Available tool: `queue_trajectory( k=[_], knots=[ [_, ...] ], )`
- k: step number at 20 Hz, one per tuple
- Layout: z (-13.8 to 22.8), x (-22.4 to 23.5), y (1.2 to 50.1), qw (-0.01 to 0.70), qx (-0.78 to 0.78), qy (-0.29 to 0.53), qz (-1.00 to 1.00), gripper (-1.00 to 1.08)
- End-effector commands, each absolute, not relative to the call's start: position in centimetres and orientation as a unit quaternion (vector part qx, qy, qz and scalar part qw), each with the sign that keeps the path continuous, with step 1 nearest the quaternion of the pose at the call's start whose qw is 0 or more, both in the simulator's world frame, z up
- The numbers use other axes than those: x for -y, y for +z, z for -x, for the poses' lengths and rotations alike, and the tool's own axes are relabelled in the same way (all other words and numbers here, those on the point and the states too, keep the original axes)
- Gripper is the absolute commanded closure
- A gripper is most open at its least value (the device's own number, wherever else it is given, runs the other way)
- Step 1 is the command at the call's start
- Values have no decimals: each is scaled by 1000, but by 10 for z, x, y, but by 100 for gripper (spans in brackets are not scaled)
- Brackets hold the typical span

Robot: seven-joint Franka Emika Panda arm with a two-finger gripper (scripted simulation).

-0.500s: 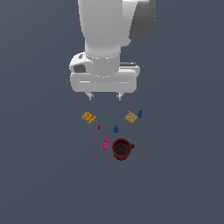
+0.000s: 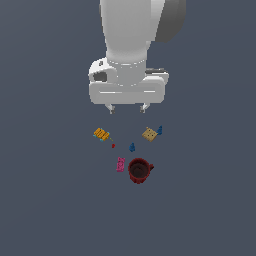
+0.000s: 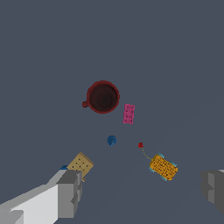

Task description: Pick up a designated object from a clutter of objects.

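The designated object (image 2: pixel 101 134) (image 3: pixel 163 167) is a small flat orange rectangle with a grid top and teal edges; a thin string runs from it to a tiny red bit (image 2: pixel 113 145) (image 3: pixel 140 145). It lies on the grey floor at the exterior view's left of the clutter. My gripper (image 2: pixel 127 108) (image 3: pixel 142 190) hangs open above the floor, behind the clutter and apart from everything. In the wrist view the orange piece lies between the two fingers (image 3: pixel 69 194), nearer the one at the frame edge.
A tan square (image 2: pixel 149 134) (image 3: pixel 80 165) with a blue bit (image 2: pixel 159 130) beside it lies close to one fingertip. Another blue bit (image 2: pixel 132 147) (image 3: pixel 111 140), a pink block (image 2: pixel 120 164) (image 3: pixel 128 113) and a dark red mug (image 2: pixel 139 170) (image 3: pixel 103 97) lie nearer the front.
The gripper looks slightly further to the exterior view's right. None of the objects has moved.
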State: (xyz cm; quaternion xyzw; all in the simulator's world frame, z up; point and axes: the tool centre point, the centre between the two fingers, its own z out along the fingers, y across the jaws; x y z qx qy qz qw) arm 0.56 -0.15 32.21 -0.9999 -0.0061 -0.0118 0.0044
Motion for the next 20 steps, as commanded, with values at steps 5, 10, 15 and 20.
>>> queue_trajectory(
  k=[5,10,15,20],
  knots=[
    [-5,-2,322,6,8,-11,1000,-92],
    [-5,6,311,1,23,-11,1000,-92],
    [-3,20,291,-6,51,-8,999,-92],
    [1,39,262,-16,95,-4,995,-92]
  ],
)
